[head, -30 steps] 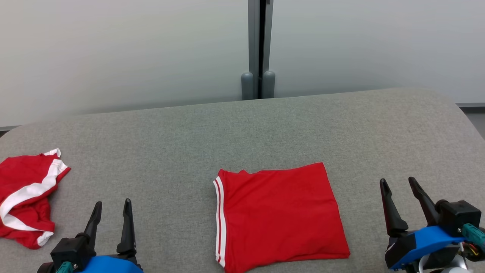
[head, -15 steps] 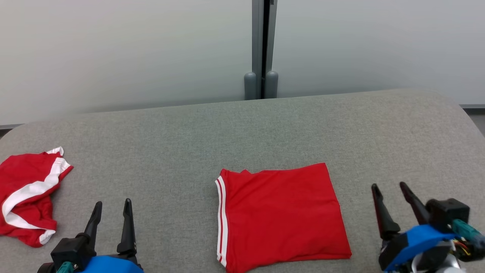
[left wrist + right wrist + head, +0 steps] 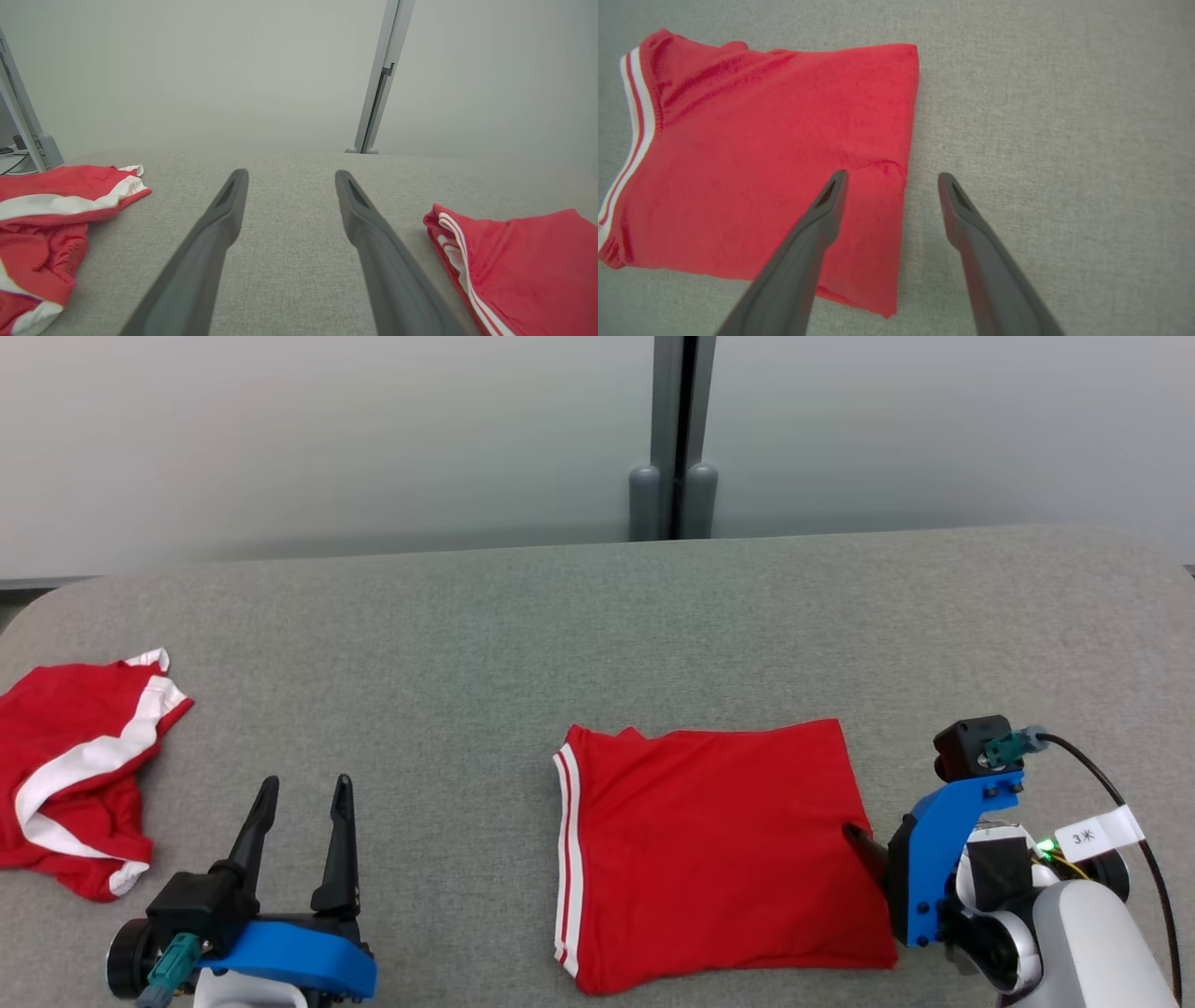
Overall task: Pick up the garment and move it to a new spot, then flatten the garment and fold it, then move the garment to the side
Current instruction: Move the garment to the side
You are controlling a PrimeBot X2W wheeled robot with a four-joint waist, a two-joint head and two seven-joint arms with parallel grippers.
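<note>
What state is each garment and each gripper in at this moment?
folded garment: folded flat into a rectangle, lying on the table, not gripped.
crumpled garment: bunched up, unfolded, at the table's left end.
left gripper: open, empty, over bare table.
right gripper: open, empty, straddling the folded garment's right edge.

white cable tag [image 3: 1094, 833], "3", next character unclear

Most of right claw [image 3: 873, 847] behind its own blue bracket [image 3: 938, 845]
</note>
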